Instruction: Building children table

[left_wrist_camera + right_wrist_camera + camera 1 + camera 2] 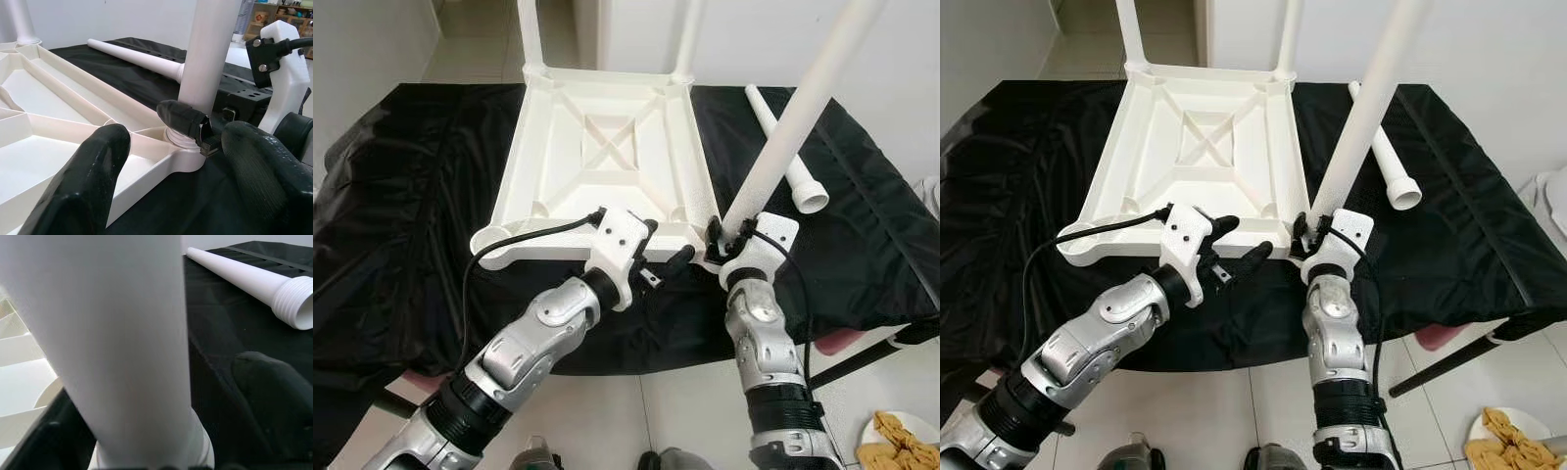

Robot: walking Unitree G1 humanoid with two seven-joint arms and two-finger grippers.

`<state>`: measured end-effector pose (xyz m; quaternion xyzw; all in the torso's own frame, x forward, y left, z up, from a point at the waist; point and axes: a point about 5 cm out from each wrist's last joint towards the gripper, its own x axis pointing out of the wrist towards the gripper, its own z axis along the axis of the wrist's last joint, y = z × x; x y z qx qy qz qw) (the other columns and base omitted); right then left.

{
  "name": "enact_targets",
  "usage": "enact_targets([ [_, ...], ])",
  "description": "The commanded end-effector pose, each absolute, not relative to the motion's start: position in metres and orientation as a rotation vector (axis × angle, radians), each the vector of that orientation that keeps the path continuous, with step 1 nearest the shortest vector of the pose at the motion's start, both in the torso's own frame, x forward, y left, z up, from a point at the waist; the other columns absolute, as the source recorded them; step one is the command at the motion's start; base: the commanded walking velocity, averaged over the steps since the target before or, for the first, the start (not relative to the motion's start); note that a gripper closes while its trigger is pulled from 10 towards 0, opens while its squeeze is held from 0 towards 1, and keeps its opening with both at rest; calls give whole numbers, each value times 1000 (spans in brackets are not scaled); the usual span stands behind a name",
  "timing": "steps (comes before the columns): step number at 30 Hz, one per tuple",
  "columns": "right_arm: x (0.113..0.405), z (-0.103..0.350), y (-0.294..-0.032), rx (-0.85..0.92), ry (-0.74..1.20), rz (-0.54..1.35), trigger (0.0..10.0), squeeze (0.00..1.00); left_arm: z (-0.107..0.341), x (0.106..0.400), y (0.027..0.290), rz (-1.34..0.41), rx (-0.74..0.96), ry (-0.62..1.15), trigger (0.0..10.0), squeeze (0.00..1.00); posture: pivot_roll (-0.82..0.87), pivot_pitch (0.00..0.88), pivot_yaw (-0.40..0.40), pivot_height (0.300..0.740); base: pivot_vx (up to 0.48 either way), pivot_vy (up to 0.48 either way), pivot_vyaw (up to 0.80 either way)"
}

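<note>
I read this as a home room: pale tiled floor (pixel 666 411), plain white walls (pixel 372 39), black cloth-covered table (pixel 411 196), shelving (pixel 274 12) behind.

The two far legs (pixel 530 34) of the upturned tabletop (pixel 607 147) and the leg (pixel 803 108) in the right gripper (pixel 722 238) are all cut off by the top edge of the head views, so their ends are not seen. In the right wrist view this leg (pixel 117 347) is so close that it is blurred and hides most of the tabletop and the corner socket. The yellow thing on a plate (pixel 901 441) on the floor is cut by the corner and cannot be identified.
</note>
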<state>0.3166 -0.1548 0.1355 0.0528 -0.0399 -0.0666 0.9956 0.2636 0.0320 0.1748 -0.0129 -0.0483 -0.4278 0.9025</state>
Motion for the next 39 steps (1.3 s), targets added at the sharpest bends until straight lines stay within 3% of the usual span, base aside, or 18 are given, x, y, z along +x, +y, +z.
enact_targets([
  [1, 316, 131, -156, 102, -76, -76, 10000, 1000, 171, 252, 25, -1130, -2, -97, 10000, 0, 5, 36, -32, 740, 0, 0, 0],
  [2, 316, 133, -156, 92, -92, -23, 10000, 1000, 171, 252, 25, -1131, -3, -96, 10000, 0, 4, 34, -30, 740, 0, 0, 0],
  [3, 317, 133, -158, 89, -98, 38, 10000, 0, 171, 252, 25, -1132, -3, -95, 10000, 0, 3, 35, -30, 740, 0, 0, 0],
  [12, 322, 142, -174, 9, -126, 322, 10000, 0, 171, 251, 24, -1137, -1, -97, 10000, 0, 2, 30, -31, 740, 0, 0, 0],
  [23, 329, 151, -206, -53, -115, 487, 10000, 0, 171, 251, 25, -1137, 1, -96, 10000, 0, 6, 34, -25, 740, 0, 0, 0],
  [33, 332, 142, -208, -72, -43, 633, 10000, 0, 172, 253, 26, -1130, 3, -98, 10000, 0, 8, 39, -21, 740, 0, 0, 0],
  [34, 332, 142, -208, -74, -42, 643, 8157, 0, 172, 253, 26, -1129, 2, -99, 10000, 0, 8, 39, -21, 740, 0, 0, 0],
  [35, 332, 142, -208, -74, -42, 643, 8157, 0, 172, 253, 26, -1129, 2, -99, 10000, 0, 8, 39, -21, 740, 0, 0, 0],
  [36, 333, 142, -208, -76, -42, 656, 3608, 0, 172, 254, 27, -1127, 3, -100, 10000, 0, 7, 38, -21, 740, 0, 0, 0],
  [37, 334, 142, -209, -74, -41, 662, 0, 0, 173, 255, 27, -1125, 3, -101, 10000, 0, 8, 40, -20, 740, 0, 0, 0],
  [39, 334, 141, -210, -72, -40, 669, 0, 0, 173, 255, 27, -1123, 4, -102, 10000, 0, 8, 40, -20, 740, 0, 0, 0],
])
